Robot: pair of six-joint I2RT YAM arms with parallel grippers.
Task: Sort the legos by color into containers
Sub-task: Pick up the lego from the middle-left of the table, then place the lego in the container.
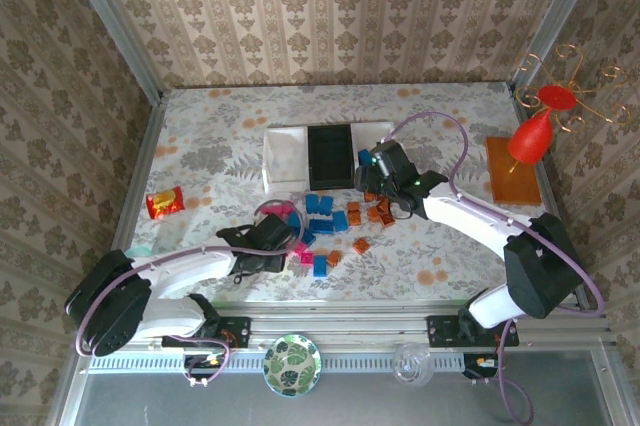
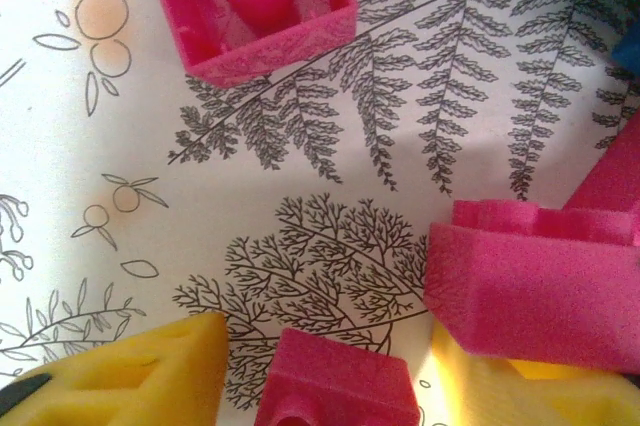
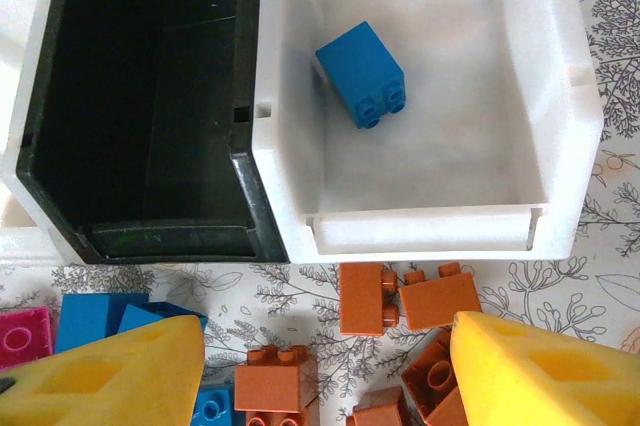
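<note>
Barely begun: one blue brick point(image 3: 362, 74) lies in a white tray point(image 3: 560, 146) by the far edge, black tray point(image 3: 150, 96) bare; the other legos point(image 1: 335, 218) strewn across the middle of the counter point(image 1: 220, 136). Left tool point(image 2: 330, 366) stands apart around a pink brick point(image 2: 340, 391), right tool point(image 3: 328, 338) wide, empty

The desk point(image 1: 220, 136) is wearing a white cloth printed with grey ferns, grey trees and pale orange blossoms. The walls point(image 1: 330, 16) are showing a beige damask pattern. Blue legos point(image 1: 322, 216), brown-orange legos point(image 1: 372, 214) and magenta-pink legos point(image 2: 530, 281) are giving the cloth its three bright colours. The black container point(image 3: 150, 96) is looking dark throughout, while the white container point(image 3: 560, 126) is holding one blue lego point(image 3: 362, 74). The snack packet point(image 1: 165, 203) is showing red and yellow, and the mat point(image 1: 512, 171) is showing orange-brown. A plate point(image 1: 292, 364) is carrying a green leaf pattern. The left gripper point(image 2: 330, 341) and right gripper point(image 3: 328, 324) are showing yellow fingers point(image 3: 540, 366).
</note>
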